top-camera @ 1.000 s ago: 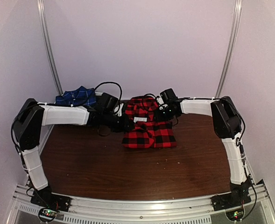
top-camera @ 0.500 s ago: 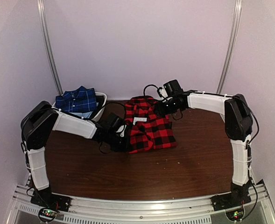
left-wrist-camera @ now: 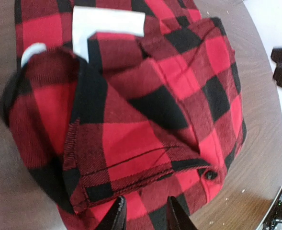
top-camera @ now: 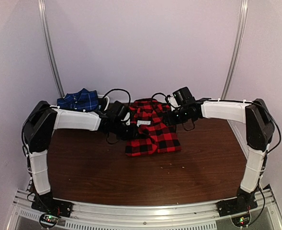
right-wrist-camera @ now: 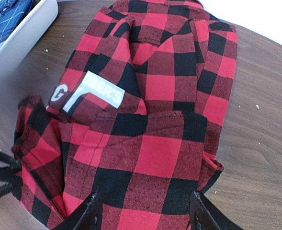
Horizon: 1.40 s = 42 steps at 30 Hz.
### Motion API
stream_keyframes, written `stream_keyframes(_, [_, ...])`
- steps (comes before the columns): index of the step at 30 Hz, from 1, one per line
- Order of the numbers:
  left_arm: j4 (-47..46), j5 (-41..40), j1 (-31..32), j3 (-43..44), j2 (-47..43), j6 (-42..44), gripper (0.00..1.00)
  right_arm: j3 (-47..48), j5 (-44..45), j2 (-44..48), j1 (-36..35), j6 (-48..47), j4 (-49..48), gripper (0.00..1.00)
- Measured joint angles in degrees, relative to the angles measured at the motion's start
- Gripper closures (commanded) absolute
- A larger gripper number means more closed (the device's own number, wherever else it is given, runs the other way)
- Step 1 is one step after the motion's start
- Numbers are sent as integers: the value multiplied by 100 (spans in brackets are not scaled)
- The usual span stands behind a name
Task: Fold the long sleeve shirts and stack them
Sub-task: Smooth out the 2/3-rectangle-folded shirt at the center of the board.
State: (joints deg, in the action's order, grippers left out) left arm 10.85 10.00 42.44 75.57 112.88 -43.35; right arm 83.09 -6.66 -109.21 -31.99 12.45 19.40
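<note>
The red-and-black checked shirt point(top-camera: 152, 129) lies folded in a thick bundle at the middle back of the table, with its white letters point(right-wrist-camera: 90, 91) on top. It fills the left wrist view point(left-wrist-camera: 145, 105) and the right wrist view point(right-wrist-camera: 164, 120). My left gripper point(top-camera: 131, 132) is at the shirt's left edge, open, its fingertips point(left-wrist-camera: 114, 218) just over the cloth. My right gripper point(top-camera: 172, 118) is over the shirt's right back part, partly open point(right-wrist-camera: 145, 213) and empty. The navy shirt point(top-camera: 78, 100) lies in a white bin at the back left.
The white bin point(right-wrist-camera: 21, 36) stands close to the red shirt's left side. The brown table point(top-camera: 145, 172) shows in front of the shirt. White walls and two metal rails close in the back and sides.
My left gripper has moved from the shirt's front left corner back up to its left edge. My right gripper has come slightly forward over the shirt. The shirt has kept its shape.
</note>
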Motion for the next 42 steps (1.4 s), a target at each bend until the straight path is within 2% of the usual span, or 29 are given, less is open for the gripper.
stream_keyframes(10, [463, -85, -315, 3407, 2004, 688, 61, -516, 52, 450, -2, 140, -76, 37])
stream_keyframes(14, [592, 24, -339, 3947, 2245, 822, 57, -625, 50, 573, -4, 151, -107, 37])
stream_keyframes(20, [726, 4, -354, 3812, 2092, 883, 56, -656, 39, 590, -31, 149, -138, 37])
stream_keyframes(27, [702, -170, -769, 1853, 610, 570, 49, -258, -105, 122, 61, 153, -251, 37])
stream_keyframes(30, [636, -122, -1023, 1338, 289, 490, 43, 157, -262, -337, 229, 146, -260, 37])
stream_keyframes(36, [623, 109, -1209, 981, 385, 391, 37, 780, -422, -1058, 522, 144, -243, 36])
stream_keyframes(39, [612, 254, -1200, 1016, 496, 385, 37, 977, -509, -1283, 625, 144, -229, 36])
stream_keyframes(42, [584, 407, -1196, 1167, 730, 387, 43, 1126, -586, -1453, 686, 144, -219, 38])
